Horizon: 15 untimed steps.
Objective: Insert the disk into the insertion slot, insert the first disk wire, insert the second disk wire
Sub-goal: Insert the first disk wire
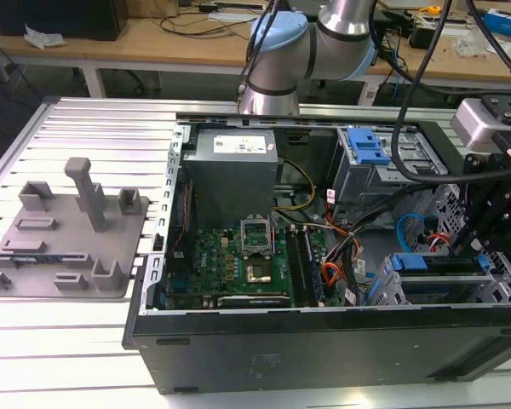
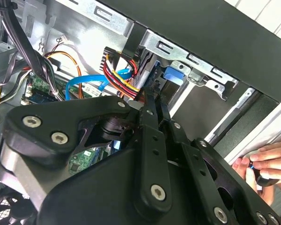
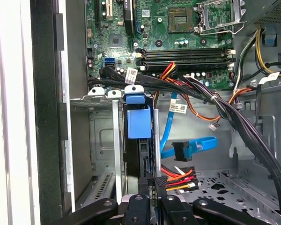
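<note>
Ribbed aluminium table [image 1: 68, 341] carries an open computer case [image 1: 324, 349] in the exterior view, with a grey fixture plate [image 1: 68, 239] lying close beside it at the exterior view's left. The arm [image 1: 324, 43] rises behind the case, and the gripper [image 1: 487, 239] reaches down into the case's corner at the exterior view's right. There the disk [image 1: 439, 268] sits inside the insertion slot [image 1: 383, 294], its blue carrier showing at the cage mouth.

In the second wrist view, the gripper [image 2: 154, 91] stretches its black fingers toward the disk [image 2: 174, 75], which sits under the bent metal tabs of the cage. The power wire [image 2: 119, 77], red, yellow and black, hangs just beside the fingertips, next to the blue data wire [image 2: 86, 86]. A person's hand [image 2: 264, 164] rests at the case's outer edge.

In the first wrist view, the gripper [image 3: 153, 187] has its fingers drawn together, pinching the black plug of the power wire [image 3: 178, 177] at the near edge of the disk [image 3: 139, 124]. The disk stands seated in the insertion slot [image 3: 103, 140]. The blue data wire [image 3: 192, 147] lies loose nearby, its plug apart from the disk, below the motherboard [image 3: 178, 28].
</note>
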Each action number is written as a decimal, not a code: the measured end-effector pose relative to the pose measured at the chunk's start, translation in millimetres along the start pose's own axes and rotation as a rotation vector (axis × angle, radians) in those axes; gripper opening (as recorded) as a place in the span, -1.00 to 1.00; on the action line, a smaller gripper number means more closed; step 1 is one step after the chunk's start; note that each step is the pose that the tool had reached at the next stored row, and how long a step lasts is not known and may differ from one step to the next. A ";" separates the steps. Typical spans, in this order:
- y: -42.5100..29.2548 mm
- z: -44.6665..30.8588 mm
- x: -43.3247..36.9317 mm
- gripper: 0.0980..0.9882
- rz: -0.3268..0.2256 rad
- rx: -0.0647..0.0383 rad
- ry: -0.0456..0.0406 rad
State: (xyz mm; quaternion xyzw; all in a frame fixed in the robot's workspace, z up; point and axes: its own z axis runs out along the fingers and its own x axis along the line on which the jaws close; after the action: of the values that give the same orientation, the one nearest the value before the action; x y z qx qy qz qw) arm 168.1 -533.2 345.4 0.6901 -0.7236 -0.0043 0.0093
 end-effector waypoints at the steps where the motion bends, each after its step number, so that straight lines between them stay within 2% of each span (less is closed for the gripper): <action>1: 0.0 0.3 0.0 -0.85 0.000 0.000 0.0000; 15: -1.0 6.8 -0.1 -0.85 0.000 -0.004 0.0000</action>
State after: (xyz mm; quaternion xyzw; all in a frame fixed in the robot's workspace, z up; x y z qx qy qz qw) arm 168.9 -533.2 338.6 0.6901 -0.7236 -0.0056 0.0106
